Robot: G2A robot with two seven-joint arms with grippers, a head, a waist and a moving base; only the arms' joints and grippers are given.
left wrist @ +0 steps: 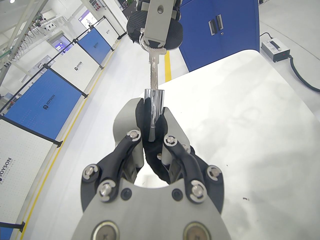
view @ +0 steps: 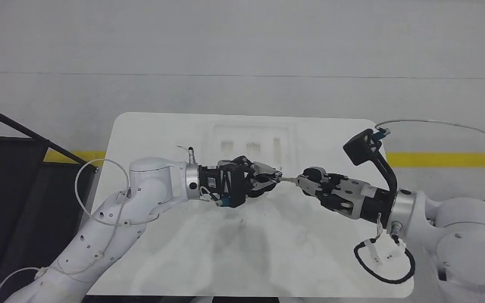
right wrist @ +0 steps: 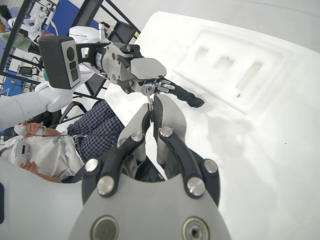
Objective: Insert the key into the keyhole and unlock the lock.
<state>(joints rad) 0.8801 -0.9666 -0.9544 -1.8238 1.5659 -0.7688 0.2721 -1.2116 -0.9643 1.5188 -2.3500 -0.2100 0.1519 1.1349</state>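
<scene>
Above the middle of the white bench [view: 303, 257], the left hand [view: 271, 181] is clamped around a chrome lock cylinder [left wrist: 154, 103], held off the surface. Facing it, the right hand [view: 303, 181] pinches the silver key [left wrist: 154, 71] by its head. The blade tip meets the cylinder's keyhole end; how deep it sits is unclear. Farther back lies a white foam tray [view: 239, 129] with three rectangular recesses.
</scene>
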